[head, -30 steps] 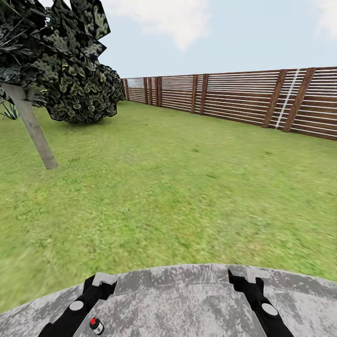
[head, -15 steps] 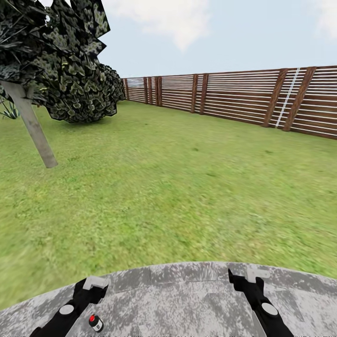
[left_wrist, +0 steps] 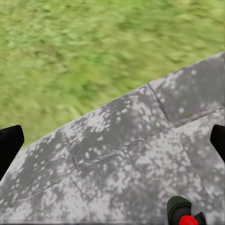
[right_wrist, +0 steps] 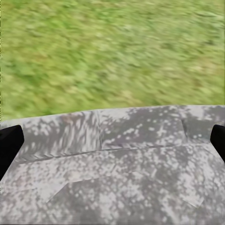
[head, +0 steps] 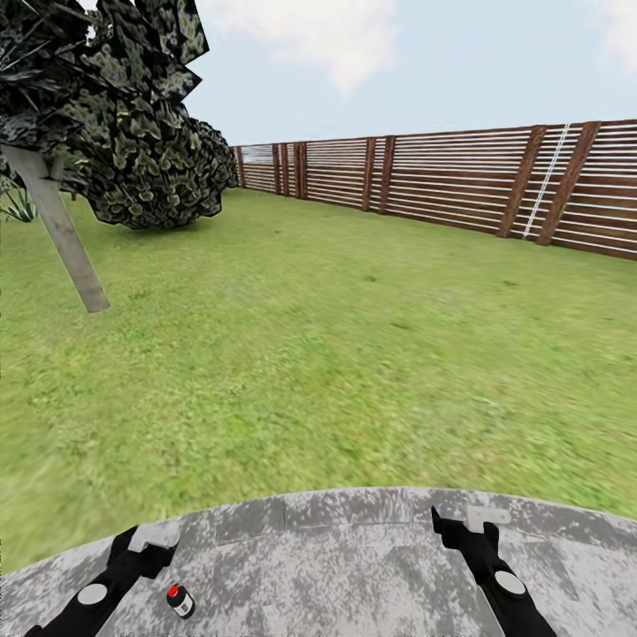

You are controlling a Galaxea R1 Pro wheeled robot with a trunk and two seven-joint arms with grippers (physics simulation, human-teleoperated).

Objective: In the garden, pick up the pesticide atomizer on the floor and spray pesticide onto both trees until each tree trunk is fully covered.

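Green lawn (head: pixel 354 336) open to slatted fence (head: pixel 460 181); both jaws apart, empty.

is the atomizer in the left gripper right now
No: the atomizer stands on the grey stone, apart from the left gripper.

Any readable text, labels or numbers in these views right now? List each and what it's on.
None: no readable text in any view.
The small dark bottle with a red cap on the grey stone shows no legible label.
The wooden fence carries no sign.
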